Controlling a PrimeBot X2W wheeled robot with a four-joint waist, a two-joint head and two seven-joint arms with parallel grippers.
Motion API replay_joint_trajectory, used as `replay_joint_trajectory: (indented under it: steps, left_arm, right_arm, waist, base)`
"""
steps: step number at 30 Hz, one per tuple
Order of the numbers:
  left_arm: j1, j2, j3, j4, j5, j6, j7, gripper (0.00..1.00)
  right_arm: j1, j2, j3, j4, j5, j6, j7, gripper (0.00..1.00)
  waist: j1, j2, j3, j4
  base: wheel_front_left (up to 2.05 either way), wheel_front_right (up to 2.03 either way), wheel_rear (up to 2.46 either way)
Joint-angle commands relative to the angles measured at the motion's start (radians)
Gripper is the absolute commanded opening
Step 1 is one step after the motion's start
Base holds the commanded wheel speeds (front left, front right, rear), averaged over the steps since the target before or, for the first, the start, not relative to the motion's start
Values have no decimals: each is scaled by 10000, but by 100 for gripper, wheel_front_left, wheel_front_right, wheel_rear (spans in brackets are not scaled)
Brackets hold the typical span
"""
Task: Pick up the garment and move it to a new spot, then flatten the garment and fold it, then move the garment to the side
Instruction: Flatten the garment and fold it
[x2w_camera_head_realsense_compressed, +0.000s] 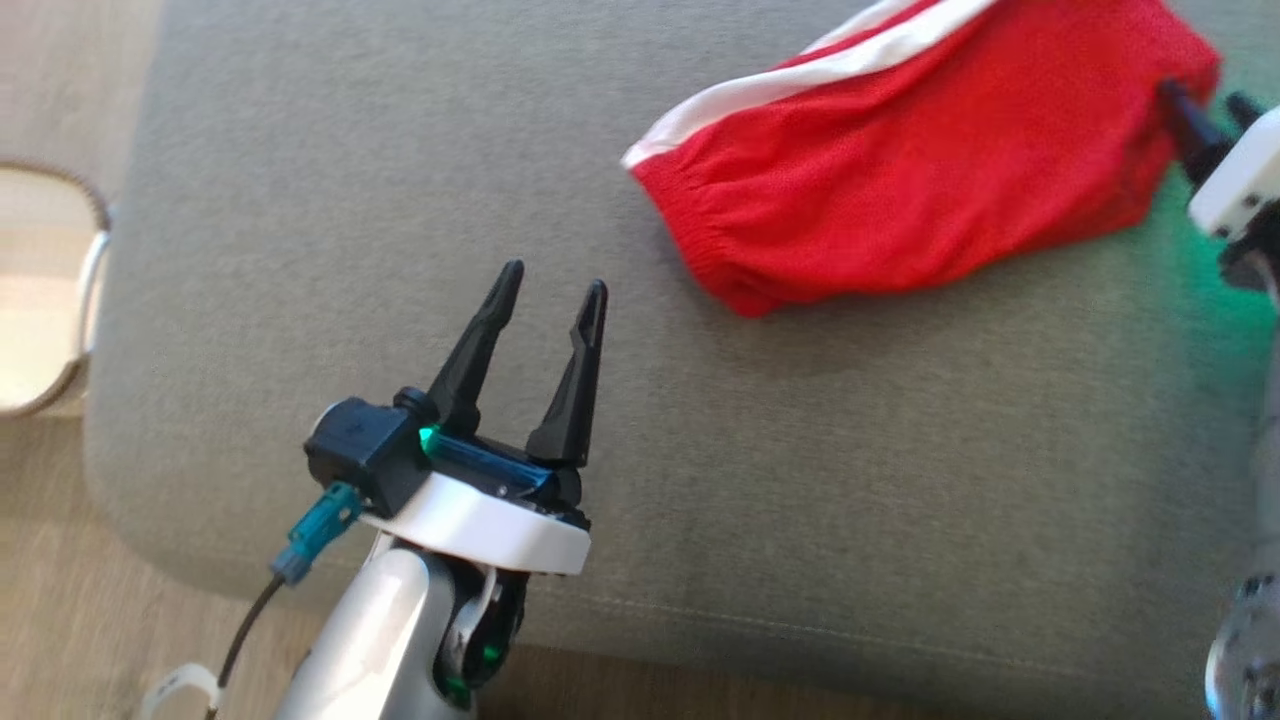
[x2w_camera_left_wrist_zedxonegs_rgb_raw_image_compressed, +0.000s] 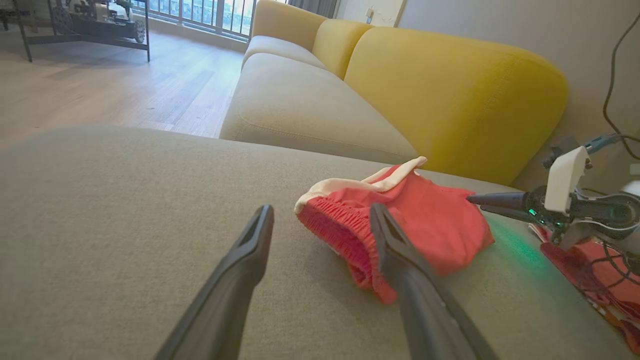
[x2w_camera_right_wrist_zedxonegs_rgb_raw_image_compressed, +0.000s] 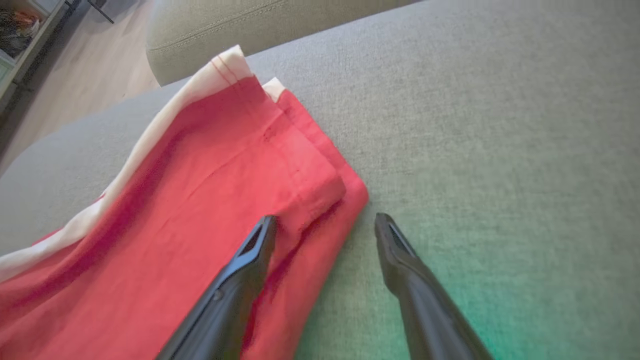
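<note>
Lying folded on the grey cushion (x2w_camera_head_realsense_compressed: 300, 200), toward its far right, the red garment (x2w_camera_head_realsense_compressed: 900, 190), white-trimmed; left gripper (x2w_camera_head_realsense_compressed: 555, 278) spread wide, empty, over the cushion's near middle. Left wrist view: garment just beyond the fingers. Right wrist view: right gripper (x2w_camera_right_wrist_zedxonegs_rgb_raw_image_compressed: 325, 219) wide, one finger over the garment's corner, possibly touching, the other over bare cushion.
</note>
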Motion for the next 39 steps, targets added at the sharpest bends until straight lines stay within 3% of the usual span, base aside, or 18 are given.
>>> replay_joint_trajectory:
  steps: [1, 11, 12, 13, 15, 27, 33, 39]
  left_arm:
    - [-36, 0, 230, -395, 52, 19, -49, 100]
    - [-21, -14, -21, -432, -90, 242, -49, 100]
    - [-10, -14, -8, -422, -85, 260, -49, 100]
    - [7, -14, 10, -410, -78, 282, -49, 100]
    - [57, -15, 45, -380, -56, 318, -49, 100]
    - [375, -16, 274, -341, 280, 308, -49, 100]
    - [570, -16, 353, -294, 449, 226, -49, 100]
    - [652, -16, 350, -278, 515, 203, -49, 100]
  right_arm:
    - [-634, -55, -26, -145, -330, -2, -165, 100]
    - [-1493, -198, -1693, 1893, -3083, -2, -167, 100]
    - [-1544, -136, -1791, 2045, -3258, -2, -103, 88]
    - [-1588, -50, -1853, 2186, -3371, -2, -57, 52]
    - [-1658, 120, -1920, 2453, -3452, -2, 13, 0]
    - [-1595, 321, -1816, 2483, -2165, -2, -758, 0]
    - [-839, 277, -1259, 1648, -1341, -2, -720, 0]
    - [163, 131, -849, 341, -781, -2, -324, 0]
  waist:
    - [1, 0, 141, 292]
    - [1, 0, 154, 764]
    - [1, 0, 122, 755]
    - [1, 0, 85, 732]
    - [1, 0, -1, 654]
    - [1, 0, -576, -492]
    - [1, 0, -819, -1197]
    - [1, 0, -1001, -1480]
  base:
    - [0, 0, 0]
    - [0, 0, 0]
    - [0, 0, 0]
    - [0, 0, 0]
    - [0, 0, 0]
    - [0, 0, 0]
    - [0, 0, 0]
    - [0, 0, 0]
